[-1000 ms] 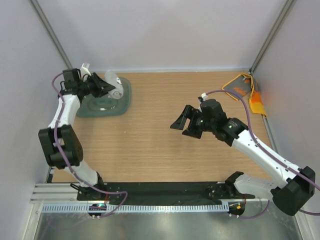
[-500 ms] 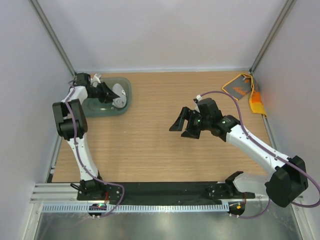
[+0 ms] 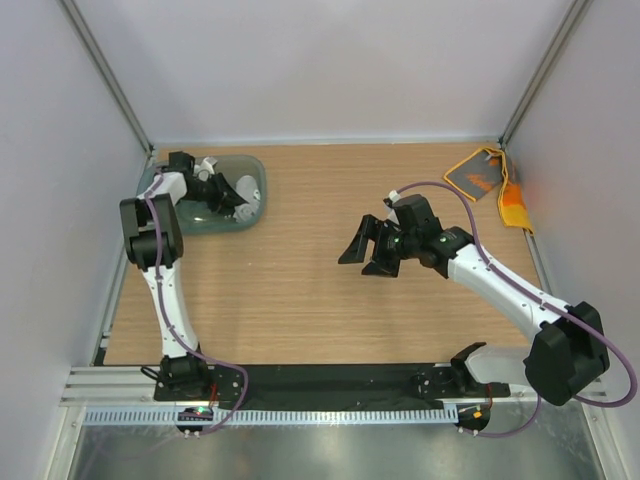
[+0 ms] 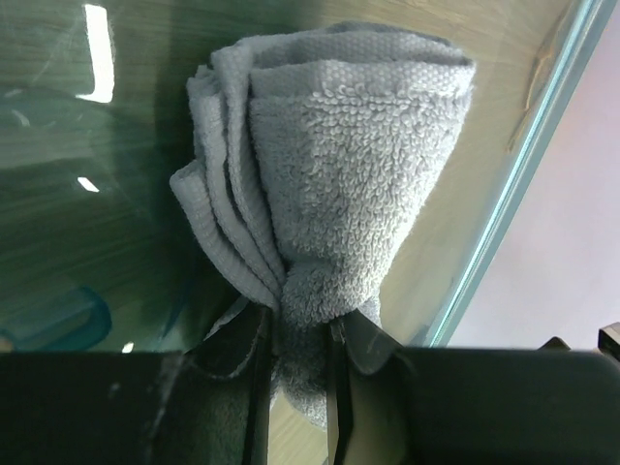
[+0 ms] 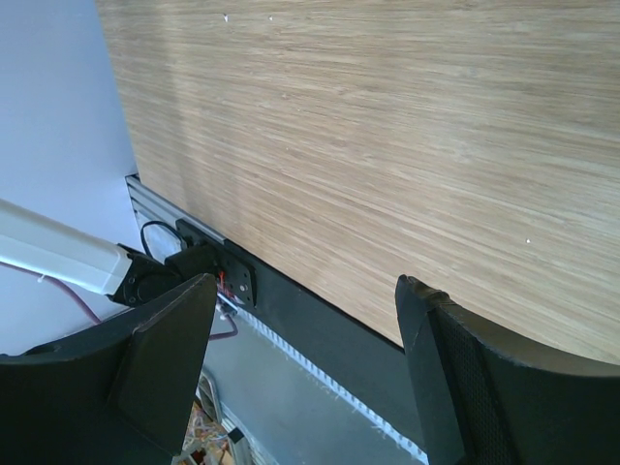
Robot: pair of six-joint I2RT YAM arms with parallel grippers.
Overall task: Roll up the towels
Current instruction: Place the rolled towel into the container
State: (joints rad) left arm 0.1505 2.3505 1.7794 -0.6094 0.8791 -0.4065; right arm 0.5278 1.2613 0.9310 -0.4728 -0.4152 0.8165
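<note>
Grey terry towel [image 4: 339,174], a short loose roll, is pinched at one end by my left end effector [image 4: 295,325]; the jaws stand narrow with cloth bunched between them. The roll hangs inside the translucent teal plastic tub [image 3: 205,226], near its wall. I cannot tell whether it touches the floor. Its layers fan apart at the free end, so a careless release may let it spring open, and a lift could snag the rim. Right end effector [image 3: 368,252] is wide and holds nothing, above the bare wooden worktop [image 3: 290,300]. Orange-and-grey towel [image 3: 488,182] lies unrolled in the far right corner, against the wall: an awkward reach.
</note>
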